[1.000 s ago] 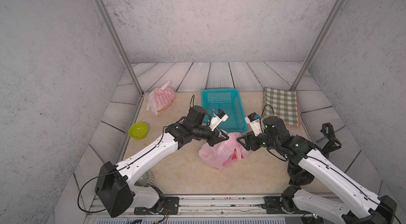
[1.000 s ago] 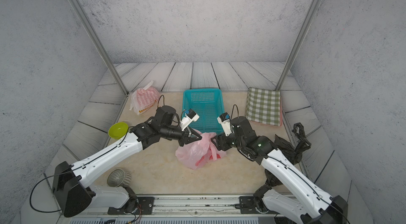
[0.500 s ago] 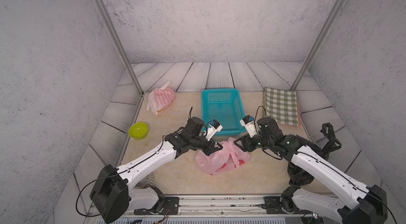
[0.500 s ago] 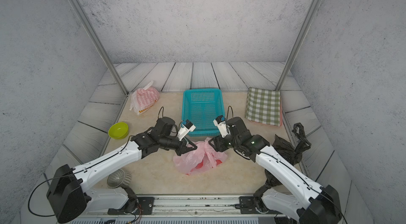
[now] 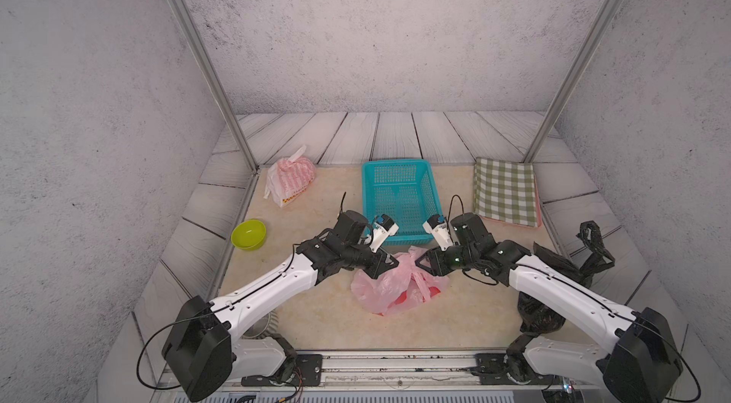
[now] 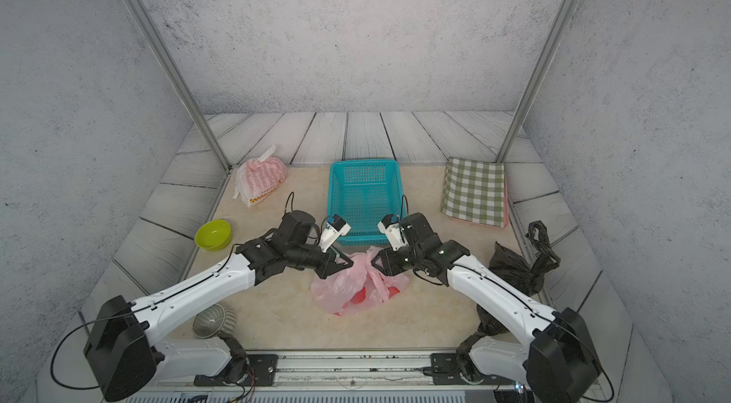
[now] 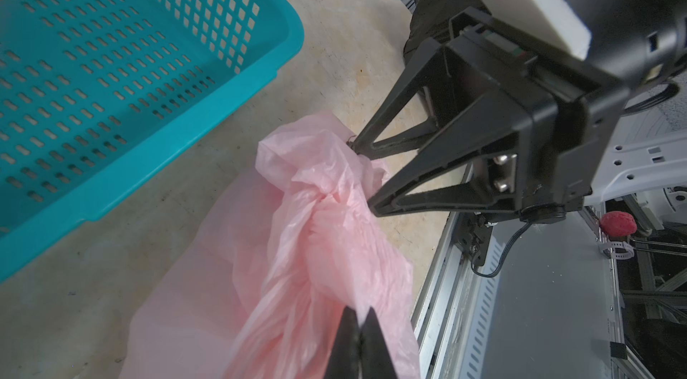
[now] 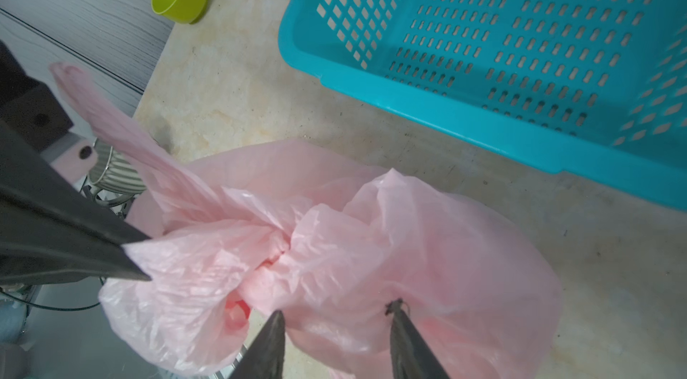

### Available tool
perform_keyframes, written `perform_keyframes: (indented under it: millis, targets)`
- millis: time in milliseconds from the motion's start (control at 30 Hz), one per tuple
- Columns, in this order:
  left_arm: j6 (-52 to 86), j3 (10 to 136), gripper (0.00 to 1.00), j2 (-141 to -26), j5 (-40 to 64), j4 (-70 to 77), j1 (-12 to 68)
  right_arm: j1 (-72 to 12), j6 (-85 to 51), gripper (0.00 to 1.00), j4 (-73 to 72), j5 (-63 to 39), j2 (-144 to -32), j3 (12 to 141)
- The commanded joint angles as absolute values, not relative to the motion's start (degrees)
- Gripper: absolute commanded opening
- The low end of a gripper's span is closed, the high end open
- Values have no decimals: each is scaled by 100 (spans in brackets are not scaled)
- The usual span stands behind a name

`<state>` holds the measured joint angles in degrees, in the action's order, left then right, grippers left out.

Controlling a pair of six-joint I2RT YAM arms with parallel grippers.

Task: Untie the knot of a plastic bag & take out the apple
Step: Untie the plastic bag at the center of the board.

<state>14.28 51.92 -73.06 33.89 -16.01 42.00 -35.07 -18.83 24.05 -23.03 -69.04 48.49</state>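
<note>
Left gripper [image 7: 357,315] tips are pressed together on a fold of the pink bag [image 5: 389,286]. Right gripper [image 8: 336,308] jaws are spread, straddling film beside the knot [image 8: 286,243]. The bag slumps on the tabletop [image 5: 316,302] between the arms, longest arm to arm, its neck rising toward the teal basket [image 5: 407,239] just behind. The apple [image 6: 358,296] shows red inside.

- A thin, translucent pink plastic bag [image 5: 377,288] is lying crumpled near the middle of the desk [image 5: 316,203], a little toward its front edge.
- Its knot [image 8: 284,243] is sitting tied at the top, with loose ends spreading from it.
- The apple [image 6: 358,297] is showing only as a red blur inside the bag.
</note>
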Motion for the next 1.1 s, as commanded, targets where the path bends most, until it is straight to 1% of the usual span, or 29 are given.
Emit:
perform_keyframes:
  millis: [0, 167, 300, 467, 533, 600, 667, 800, 933, 1067]
  targets:
    - [1468, 5326, 0, -7310, 3480, -1485, 4175, -3516, -1981, 47, 2270, -2558, -7008, 4899]
    - [1460, 5339, 0, -7355, 3448, -1467, 4174, -3524, -2074, 47, 2146, -2707, -7101, 4843]
    - [1448, 5404, 0, -7443, 3445, -1497, 4171, -3524, -2080, 43, 2188, -2715, -7171, 4824]
    - [1437, 5430, 0, -7488, 3397, -1520, 4166, -3539, -2109, 24, 2180, -2737, -7157, 4766]
    - [1439, 5425, 0, -7499, 3411, -1529, 4166, -3534, -2119, 19, 2180, -2682, -7121, 4746]
    - [1442, 5428, 0, -7490, 3421, -1543, 4166, -3533, -2104, 18, 2197, -2615, -7076, 4750]
    - [1426, 5415, 0, -7480, 3419, -1570, 4166, -3533, -2070, 15, 2235, -2549, -7028, 4761]
    - [1385, 5401, 0, -7419, 3335, -1691, 4166, -3531, -1982, 0, 2400, -2314, -6902, 4831]
    - [1315, 5379, 0, -7301, 3170, -1834, 4149, -3524, -1895, 0, 2601, -1879, -6681, 4875]
    - [1203, 5405, 0, -7161, 2965, -2129, 4061, -3516, -1837, 0, 2865, -1190, -6386, 4901]
